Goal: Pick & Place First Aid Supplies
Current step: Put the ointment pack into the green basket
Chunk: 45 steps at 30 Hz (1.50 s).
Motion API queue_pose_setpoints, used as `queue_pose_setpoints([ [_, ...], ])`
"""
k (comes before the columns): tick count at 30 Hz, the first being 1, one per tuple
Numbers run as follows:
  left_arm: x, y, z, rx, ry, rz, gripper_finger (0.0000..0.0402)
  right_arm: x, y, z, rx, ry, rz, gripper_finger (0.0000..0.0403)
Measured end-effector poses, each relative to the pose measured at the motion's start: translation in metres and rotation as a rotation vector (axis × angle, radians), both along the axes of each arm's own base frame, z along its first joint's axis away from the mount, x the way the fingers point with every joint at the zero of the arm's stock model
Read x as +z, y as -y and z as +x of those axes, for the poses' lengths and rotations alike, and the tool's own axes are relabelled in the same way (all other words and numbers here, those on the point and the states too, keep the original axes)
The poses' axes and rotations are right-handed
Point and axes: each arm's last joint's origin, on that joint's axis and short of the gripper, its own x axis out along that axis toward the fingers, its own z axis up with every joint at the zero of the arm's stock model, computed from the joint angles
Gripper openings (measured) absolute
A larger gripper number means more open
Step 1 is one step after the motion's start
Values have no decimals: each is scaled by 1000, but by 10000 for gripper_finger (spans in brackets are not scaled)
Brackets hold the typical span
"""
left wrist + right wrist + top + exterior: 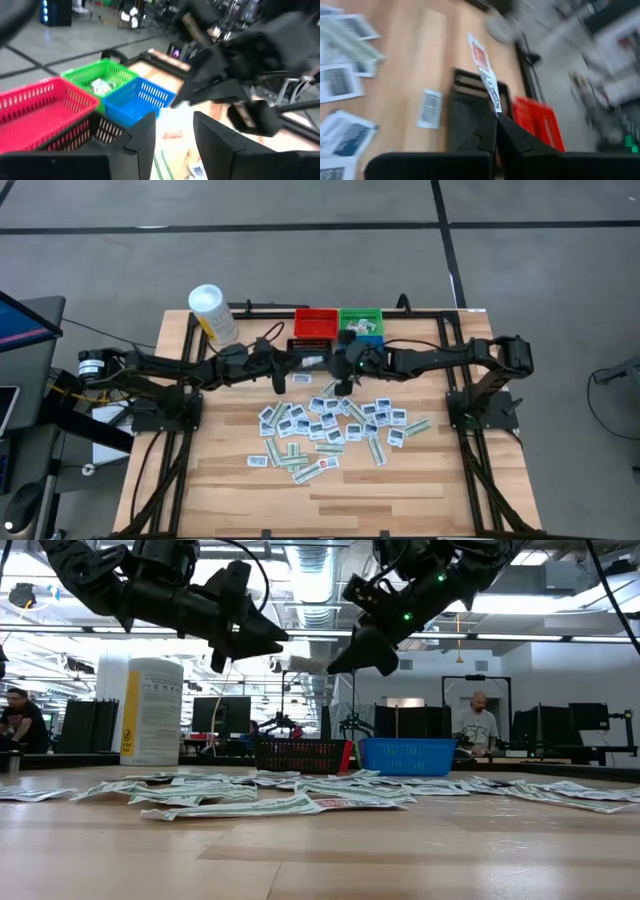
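We have the wooden table point(330, 490) spread with first aid supplies point(330, 430), a loose scatter of square white packets and narrow pale strips lying flat below both grippers, toward the near edge. Behind the grippers, at the far edge, stand the red bin point(314, 322) and the green bin point(361, 319), with the black bin point(300, 754) and the blue bin point(405, 755) just in front of them, and the white tub point(212, 313) off beyond the left arm. We judge the carrying step is in hand: the right gripper point(496, 120) is pinched together on one narrow strip packet point(486, 72), white with red print, which sticks up out of its fingertips, and in its wrist view the black bin and red bin lie just ahead of it. The left gripper point(172, 132) hangs raised over the table close beside the right one, its fingers apart with nothing between them, and the bins show ahead of it. We think the next move calls for carrying the held strip the rest of the way over a bin's mouth, clear of its rim, and only then parting the fingers; which bin this strip belongs in we cannot tell. The left arm could meanwhile descend on a packet below it, keeping clear of its neighbour.
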Motion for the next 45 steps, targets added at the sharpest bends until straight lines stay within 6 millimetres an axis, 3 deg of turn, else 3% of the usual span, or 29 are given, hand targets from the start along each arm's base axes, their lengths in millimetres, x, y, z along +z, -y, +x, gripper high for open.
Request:
queue_pose_setpoints([
  [8, 10, 1, -5, 0, 37, 7, 126, 15, 48, -33, -315, -1, 96, 0],
  [15, 10, 1, -5, 0, 39, 3, 125, 9, 99, -60, -387, -66, 209, 0],
  [21, 10, 0, -6, 4, 38, 3, 122, 5, 126, -81, -450, -101, 262, 0],
  [35, 10, -7, -7, 35, 41, -4, 122, 4, 139, -90, -467, -83, 302, 3],
  [45, 10, -9, -8, 41, 40, -4, 124, 4, 139, -91, -476, -82, 302, 81],
])
